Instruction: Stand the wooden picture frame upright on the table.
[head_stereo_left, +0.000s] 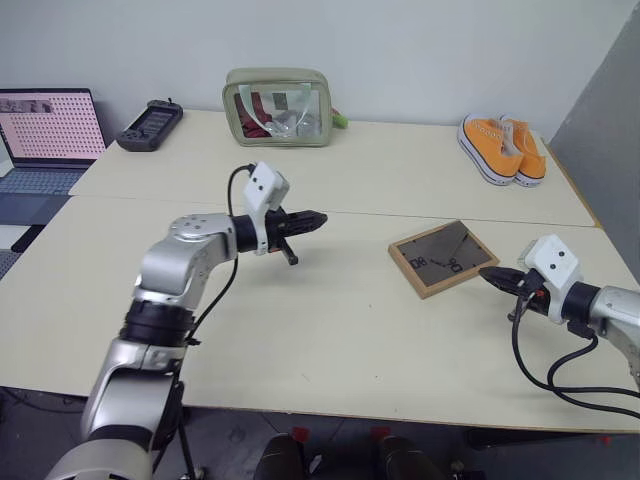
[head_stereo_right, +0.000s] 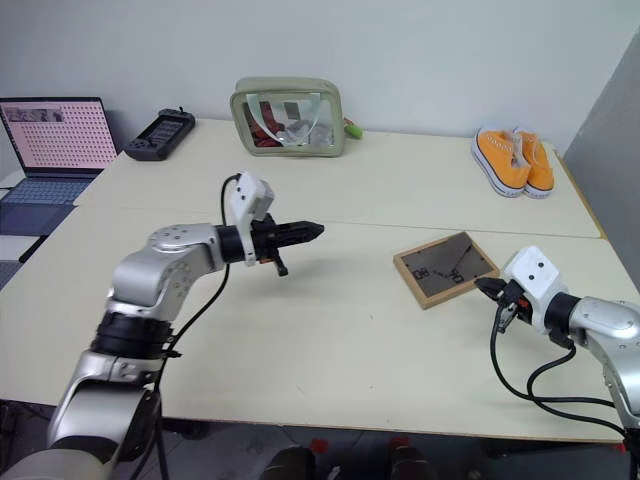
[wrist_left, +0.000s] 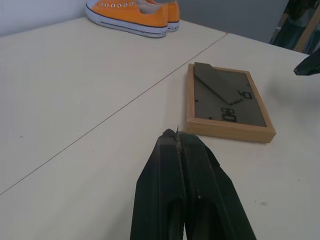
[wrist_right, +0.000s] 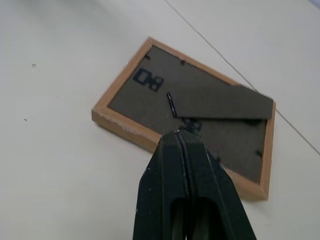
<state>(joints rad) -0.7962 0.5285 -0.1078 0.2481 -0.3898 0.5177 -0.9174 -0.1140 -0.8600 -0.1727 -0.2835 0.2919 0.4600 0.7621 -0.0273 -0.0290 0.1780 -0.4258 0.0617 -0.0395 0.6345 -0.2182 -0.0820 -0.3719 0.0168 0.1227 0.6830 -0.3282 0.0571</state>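
One picture frame (head_stereo_left: 443, 258) is lying on the surface (head_stereo_left: 330, 330), back side up. Two orange shoes (head_stereo_left: 502, 148) are sitting side by side as a pair at the far right edge. One clear pouch (head_stereo_left: 278, 107) with a green trim is standing near the back wall. One dark handheld game controller (head_stereo_left: 150, 125) is lying to its left. One open laptop (head_stereo_left: 42, 140) is showing at the far left. Two robot grippers are reaching in, the left gripper (head_stereo_left: 318, 219) and the right gripper (head_stereo_left: 487, 274).
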